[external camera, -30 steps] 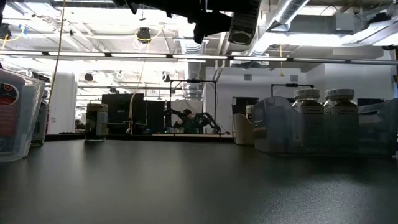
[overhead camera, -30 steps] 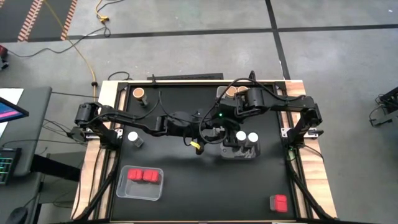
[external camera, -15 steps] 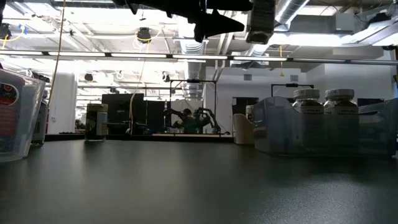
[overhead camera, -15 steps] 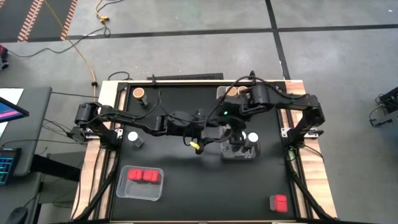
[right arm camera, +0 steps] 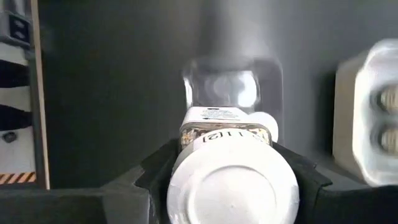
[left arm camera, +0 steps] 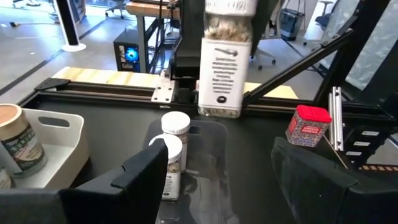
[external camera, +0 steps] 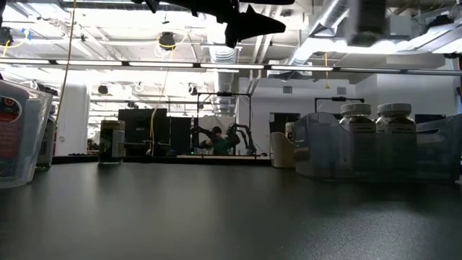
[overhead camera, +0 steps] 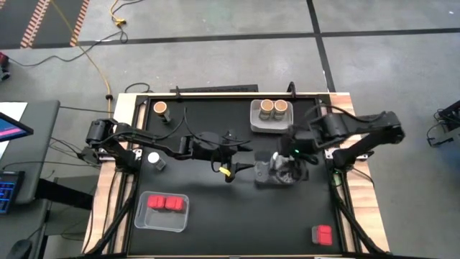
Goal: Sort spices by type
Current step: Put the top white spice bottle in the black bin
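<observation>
My right gripper (overhead camera: 290,160) hangs over the clear tray (overhead camera: 267,177) right of the table's middle, shut on a white-lidded spice jar (left arm camera: 222,68). Two more white-lidded jars (left arm camera: 169,140) stand in that tray. My left gripper (left arm camera: 217,171) is open at the table's middle, pointing level at the tray with nothing between its fingers. Two cork-topped jars (overhead camera: 272,108) stand in a white tray (overhead camera: 256,122) at the far side. One cork jar (overhead camera: 159,108) and one white-lidded jar (overhead camera: 154,158) stand loose at the left. Two red boxes (overhead camera: 164,203) lie in a clear tray at the near left. My right gripper pinches the jar at its lid end (right arm camera: 205,140), one finger (right arm camera: 155,171) on each side. The fingers come steeply from above. The jar hangs upright below them, bottom down, clear of the clear tray and the jars in it.
A single red box (overhead camera: 323,234) stands at the near right corner. The same red box (left arm camera: 309,124) shows beyond the clear tray in the left wrist view. Bare black table lies between the two clear trays.
My right gripper has carried the white-lidded jar away from my left gripper's fingers toward the table's right edge, stopping over the clear tray; its wrist has rolled a little. My left gripper has stayed in place, now with nothing between its fingers.
</observation>
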